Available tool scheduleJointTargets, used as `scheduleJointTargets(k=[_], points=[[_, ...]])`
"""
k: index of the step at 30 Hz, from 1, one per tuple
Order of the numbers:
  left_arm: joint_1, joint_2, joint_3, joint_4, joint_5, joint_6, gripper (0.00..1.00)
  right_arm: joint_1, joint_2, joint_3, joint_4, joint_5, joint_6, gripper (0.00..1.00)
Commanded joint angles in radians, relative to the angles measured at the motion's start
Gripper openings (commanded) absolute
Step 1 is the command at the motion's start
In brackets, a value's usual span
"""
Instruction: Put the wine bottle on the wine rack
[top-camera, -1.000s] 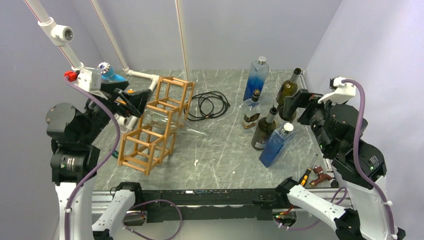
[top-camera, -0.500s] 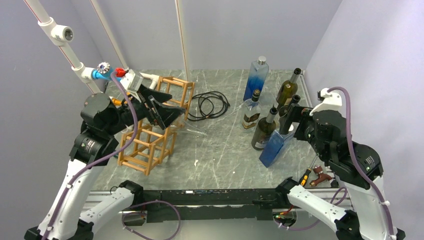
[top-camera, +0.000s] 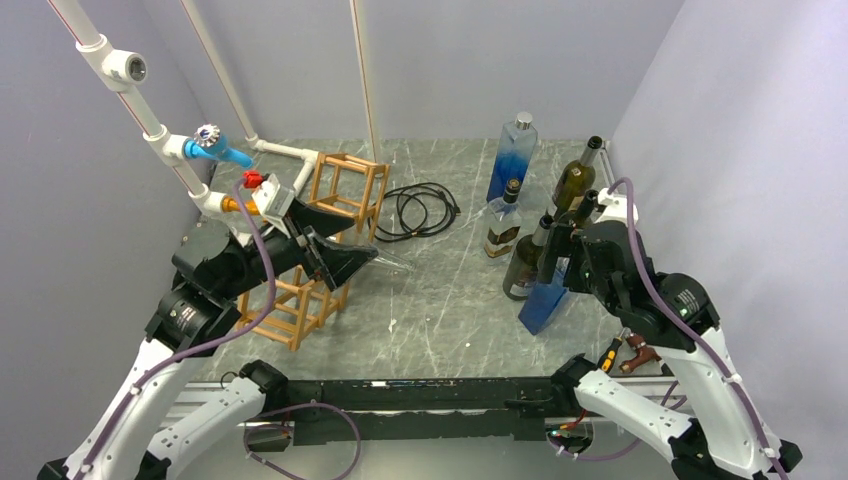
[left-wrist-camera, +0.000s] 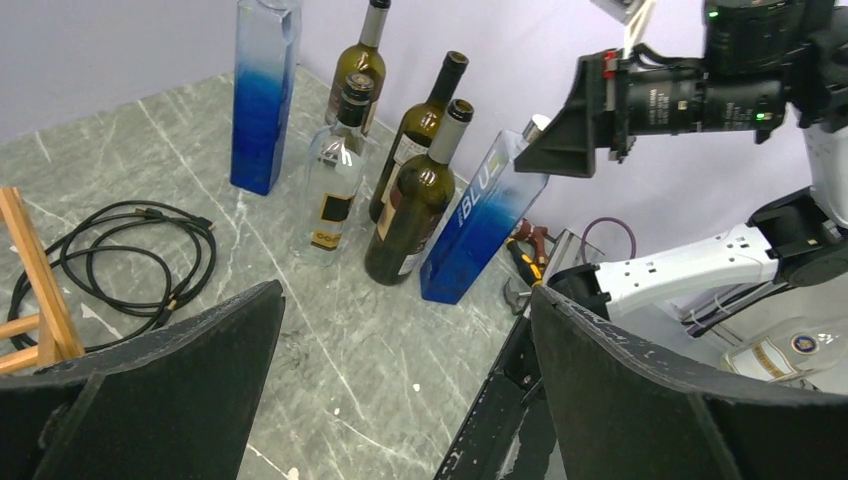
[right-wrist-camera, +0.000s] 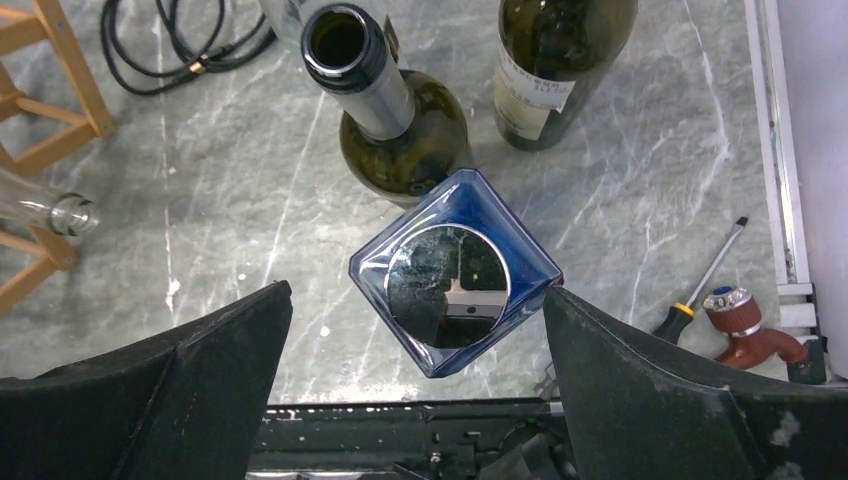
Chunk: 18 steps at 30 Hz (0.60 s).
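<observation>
Grey marbled tabletop (top-camera: 440, 310) fills the middle of the top view, walled in by pale lilac panels. At its left stands the wine rack (top-camera: 295, 305), a lattice of orange-brown sticks, with the neck of a clear glass bottle (top-camera: 392, 264) poking out toward the centre. The left gripper (left-wrist-camera: 405, 300) hangs over the rack's right side, its jaws spread wide and holding nothing.

Right of centre is a cluster of upright bottles. A dark wine bottle (top-camera: 525, 270) with an uncorked mouth stands there, well apart from the rack. Just beside it, nearer the lower edge, is a blue square bottle (right-wrist-camera: 450, 285) with a silver cap. The right gripper (right-wrist-camera: 415, 290) slants in from the right beside that cap, jaws wide apart and clear of the glass on both sides.

Behind these are a clear labelled bottle (top-camera: 503, 225), a green bottle (top-camera: 578, 175) and a tall blue bottle (top-camera: 512, 160). A coiled black cable (top-camera: 415, 210) lies between rack and bottles. A screwdriver (right-wrist-camera: 700, 290) rests at the lower right.
</observation>
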Motion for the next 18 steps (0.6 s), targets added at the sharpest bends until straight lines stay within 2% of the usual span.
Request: scheduleJointTargets(k=[1, 4, 5, 6, 18], points=[[-0.013, -0.047, -0.021, 0.050, -0.008, -0.013, 0.99, -0.003, -0.016, -0.044, 0.030, 0.028, 0.014, 1.00], [-0.013, -0.060, -0.036, 0.055, -0.009, -0.013, 0.99, -0.003, -0.042, -0.095, 0.054, 0.065, 0.018, 1.00], [-0.013, -0.060, -0.038, 0.055, -0.008, -0.014, 0.99, -0.003, -0.046, -0.111, 0.207, 0.076, 0.023, 1.00], [-0.013, -0.057, -0.038, 0.055, -0.007, -0.016, 0.99, -0.003, -0.049, -0.126, 0.083, 0.084, 0.025, 1.00], [-0.016, -0.026, -0.037, 0.058, -0.005, -0.017, 0.99, -0.003, -0.034, -0.183, 0.111, 0.192, 0.096, 1.00]])
